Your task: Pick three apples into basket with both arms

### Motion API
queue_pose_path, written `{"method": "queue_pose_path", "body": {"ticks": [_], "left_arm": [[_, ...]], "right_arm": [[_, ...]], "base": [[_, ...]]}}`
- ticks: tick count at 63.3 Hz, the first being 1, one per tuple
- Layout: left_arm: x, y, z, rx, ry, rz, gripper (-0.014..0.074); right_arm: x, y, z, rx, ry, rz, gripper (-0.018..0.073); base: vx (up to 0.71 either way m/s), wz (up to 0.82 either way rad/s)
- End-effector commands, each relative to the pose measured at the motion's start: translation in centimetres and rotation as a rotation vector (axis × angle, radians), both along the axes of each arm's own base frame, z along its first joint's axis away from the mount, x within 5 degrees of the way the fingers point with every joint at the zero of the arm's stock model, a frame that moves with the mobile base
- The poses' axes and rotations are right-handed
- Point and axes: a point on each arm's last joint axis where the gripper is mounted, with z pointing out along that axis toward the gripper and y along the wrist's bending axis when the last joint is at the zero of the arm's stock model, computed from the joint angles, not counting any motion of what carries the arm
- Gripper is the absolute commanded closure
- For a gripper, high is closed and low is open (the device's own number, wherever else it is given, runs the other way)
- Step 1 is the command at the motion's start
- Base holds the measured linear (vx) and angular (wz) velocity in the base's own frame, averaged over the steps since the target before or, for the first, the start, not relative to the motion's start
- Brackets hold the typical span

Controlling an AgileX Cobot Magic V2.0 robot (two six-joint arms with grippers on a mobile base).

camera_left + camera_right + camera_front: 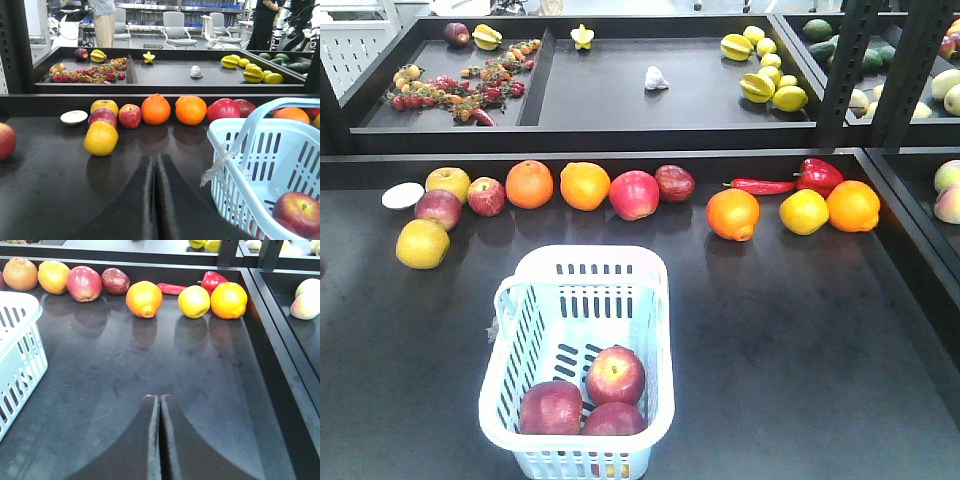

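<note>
Logging the front view first: I count three apples (590,395) lying together inside the basket (525,315) on the dark table (800,340). Left wrist view: left gripper (156,172) low, level, jaws pressed together, empty, basket just beside. Right wrist view: right gripper (160,407) likewise closed, empty, over bare table.

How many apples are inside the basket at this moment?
3 in the basket, all at its near end: one apple at front left, one behind it in the middle, one at front right. Others underneath seem unlikely.
</note>
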Motion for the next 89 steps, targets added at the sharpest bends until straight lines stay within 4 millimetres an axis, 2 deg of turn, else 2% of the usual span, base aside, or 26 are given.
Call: {"method": "queue_pose_path", "body": {"ticks": [1, 20, 25, 33, 42, 45, 57, 89], "left_arm": [[-0.1, 0.0, 0.3, -0.019, -0.075, -0.005, 0.0602], [-0.1, 0.0, 0.3, -0.019, -0.075, -0.005, 0.0602], [-0.1, 0.0, 0.3, -0.019, -0.075, -0.005, 0.0602], [-0.1, 0.0, 0.3, -0.019, -0.075, -0.005, 0.0602], [-0.1, 0.0, 0.3, -0.019, -0.075, -0.005, 0.0602], [-0.1, 0.0, 0.3, -0.019, -0.075, -0.005, 0.0602], [-0.1, 0.0, 0.3, -0.019, -0.075, -0.005, 0.0602], [-0.1, 0.0, 0.3, -0.019, -0.075, -0.005, 0.0602]], "right_arm": [[0.3, 0.0, 1.4, 0.001, -0.088, 0.0, 0.0568], [0.3, 0.0, 1.4, 0.002, -0.092, 0.001, 0.0568], [0.0, 0.0, 0.9, 0.004, -0.105, 0.0, 0.0568], [-0.3, 0.1, -1.0, 0.013, -0.201, 0.014, 0.0568], [-0.6, 0.2, -4.1, 0.025, -0.309, 0.034, 0.0568], [-0.8, 0.2, -4.4, 0.03, -0.301, 0.027, 0.0568], [-1.3, -0.3, -4.4, 0.031, -0.324, -0.055, 0.0568], [-1.3, -0.3, -4.3, 0.036, -0.337, -0.057, 0.0568]], "base": [[0.0, 0.0], [0.0, 0.0], [0.0, 0.0], [0.0, 0.0], [0.0, 0.0], [0.0, 0.0], [0.0, 0.0], [0.0, 0.0]]}}
